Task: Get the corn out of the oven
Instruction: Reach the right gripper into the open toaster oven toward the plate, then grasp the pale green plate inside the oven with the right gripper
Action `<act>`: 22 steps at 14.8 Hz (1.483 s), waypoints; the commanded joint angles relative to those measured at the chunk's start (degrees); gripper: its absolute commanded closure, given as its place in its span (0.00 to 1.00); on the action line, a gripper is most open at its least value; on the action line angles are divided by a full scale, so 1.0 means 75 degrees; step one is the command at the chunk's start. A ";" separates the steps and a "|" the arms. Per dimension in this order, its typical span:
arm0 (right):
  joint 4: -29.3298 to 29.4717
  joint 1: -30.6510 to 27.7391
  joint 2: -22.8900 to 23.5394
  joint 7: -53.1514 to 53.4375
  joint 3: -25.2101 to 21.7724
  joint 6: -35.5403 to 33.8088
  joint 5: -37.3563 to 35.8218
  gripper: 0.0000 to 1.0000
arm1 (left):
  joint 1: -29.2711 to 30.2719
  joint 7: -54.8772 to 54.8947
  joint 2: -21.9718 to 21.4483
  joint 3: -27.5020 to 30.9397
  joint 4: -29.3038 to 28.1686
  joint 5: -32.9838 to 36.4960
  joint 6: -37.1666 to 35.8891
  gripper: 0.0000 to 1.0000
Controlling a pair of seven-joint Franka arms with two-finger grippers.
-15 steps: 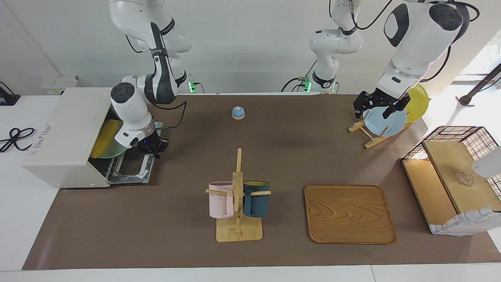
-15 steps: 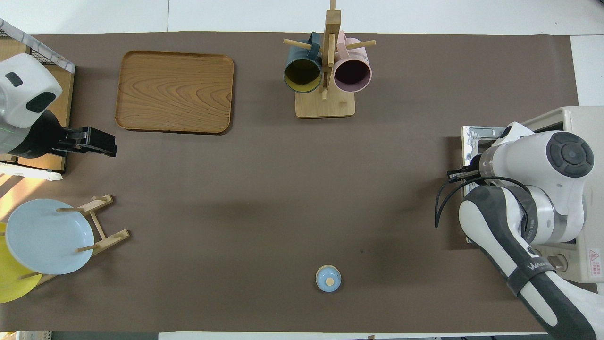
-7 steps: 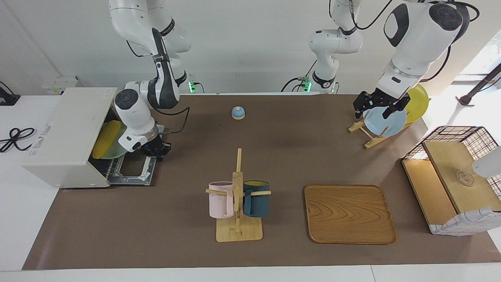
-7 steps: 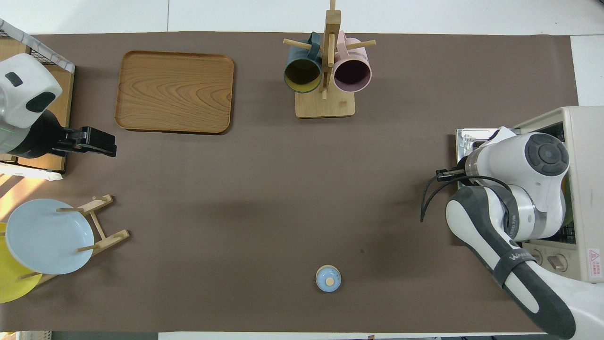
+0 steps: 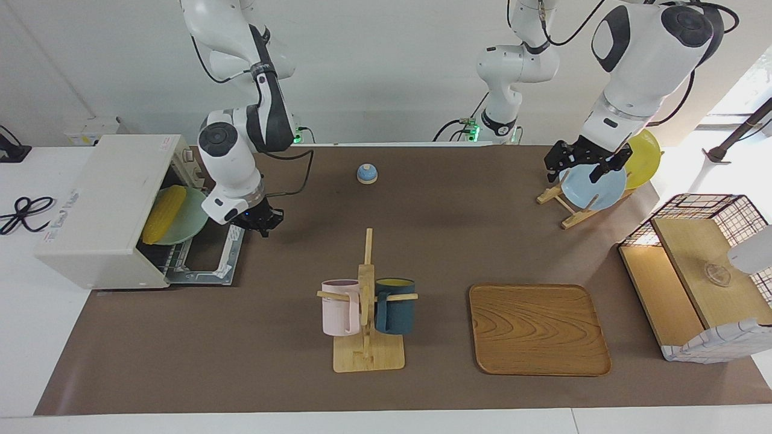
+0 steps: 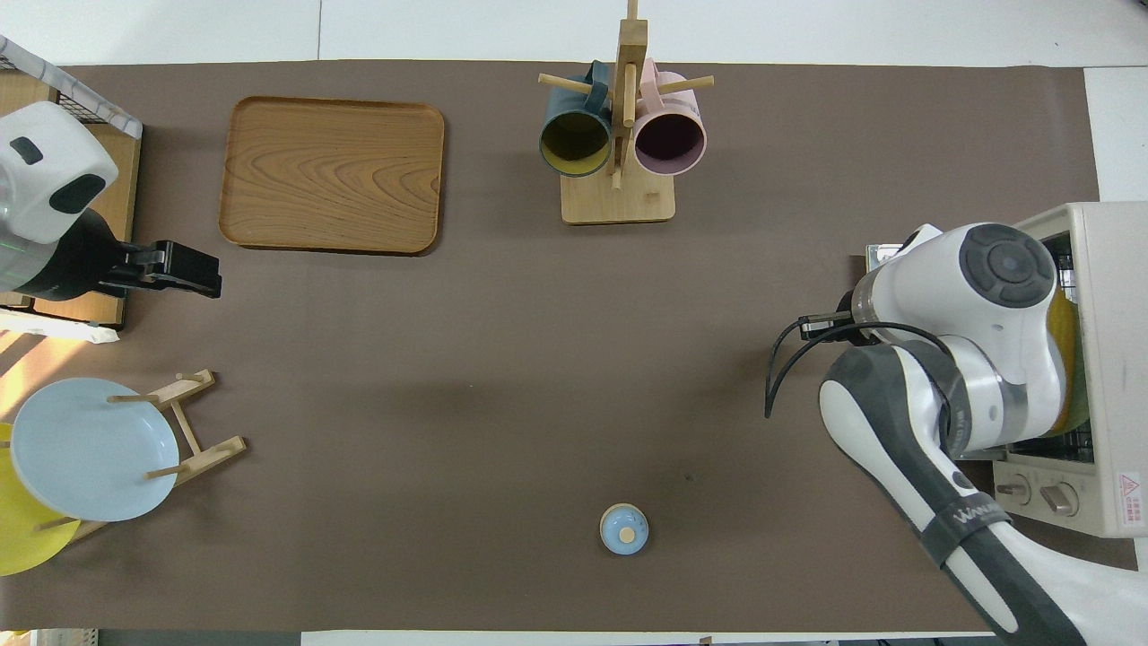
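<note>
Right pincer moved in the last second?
Yes. The right pincer has drawn back from the open cream-white toaster oven, clear of its door edge, toward the wooden mug rack. It is shut, empty.

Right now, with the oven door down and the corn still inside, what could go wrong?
The corn lies on a green plate in the oven, so a pull may drag the plate along. The right gripper, fingers shut, hangs by the lowered door and might clip it going back in.
</note>
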 commanded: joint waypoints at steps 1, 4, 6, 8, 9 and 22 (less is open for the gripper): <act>0.0122 -0.0553 -0.0588 -0.0049 0.0014 -0.0820 0.0119 0.49 | 0.0052 -0.0083 -0.0135 -0.0048 -0.0118 0.0144 0.0029 0.00; -0.0077 -0.1233 -0.0624 -0.0317 0.0014 -0.0727 0.0096 0.35 | 0.0064 -0.0083 -0.0135 -0.0060 -0.0118 0.0144 0.0029 0.00; -0.0346 -0.1293 -0.0729 -0.0412 0.0014 -0.0541 0.0096 0.35 | 0.0064 -0.0083 -0.0135 -0.0048 -0.0118 0.0144 0.0029 0.00; -0.0487 -0.1456 -0.0753 -0.0750 0.0002 -0.0330 0.0084 0.33 | 0.0064 -0.0083 -0.0135 -0.0048 -0.0118 0.0144 0.0029 0.00; -0.0557 -0.1585 -0.0764 -0.0903 0.0014 -0.0271 0.0084 0.33 | 0.0052 -0.0083 -0.0135 -0.0060 -0.0118 0.0144 0.0029 0.00; -0.1366 -0.1937 -0.0917 -0.2179 0.0002 0.0163 0.0025 1.00 | 0.0052 -0.0094 -0.0135 -0.0060 -0.0129 0.0144 0.0040 0.00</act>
